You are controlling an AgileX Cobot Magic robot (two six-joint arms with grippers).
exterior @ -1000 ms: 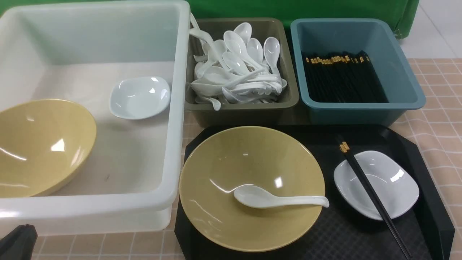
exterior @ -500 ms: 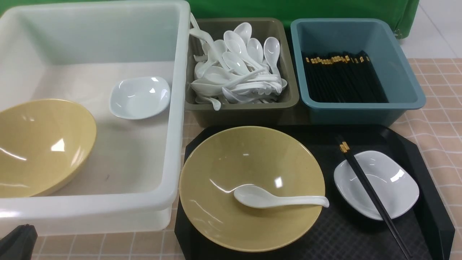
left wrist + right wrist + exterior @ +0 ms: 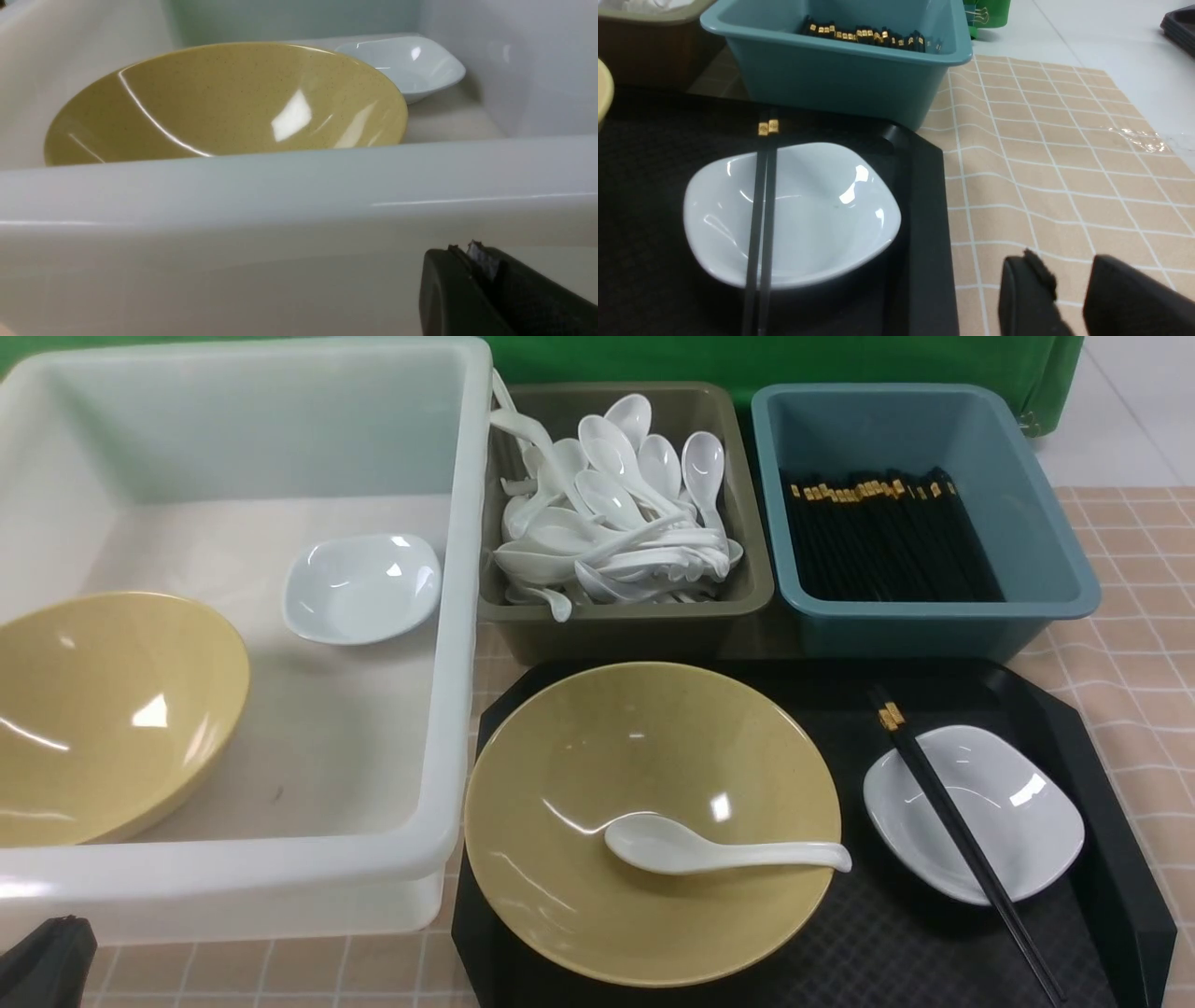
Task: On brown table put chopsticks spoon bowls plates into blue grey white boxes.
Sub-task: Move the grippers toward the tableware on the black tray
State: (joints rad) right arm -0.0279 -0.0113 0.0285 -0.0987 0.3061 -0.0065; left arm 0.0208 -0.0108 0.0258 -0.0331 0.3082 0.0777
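On the black tray [image 3: 1120, 915] a yellow bowl [image 3: 579, 775] holds a white spoon [image 3: 719, 849]. Beside it a white plate [image 3: 1018, 812] carries a pair of black chopsticks [image 3: 962, 840]; both also show in the right wrist view, plate [image 3: 817, 210], chopsticks [image 3: 759, 224]. The white tub [image 3: 457, 616] holds another yellow bowl [image 3: 103, 709] and a white plate [image 3: 359, 586]. My left gripper [image 3: 465, 249] is shut and empty, low outside the tub's near wall [image 3: 280, 233]. My right gripper [image 3: 1064, 266] is open and empty over the cloth, right of the tray.
The olive-grey bin [image 3: 747, 588] holds several white spoons. The teal-blue bin [image 3: 1055, 551] holds several black chopsticks. The checked tan cloth [image 3: 1130, 653] lies on the right, and a green backdrop stands behind the bins.
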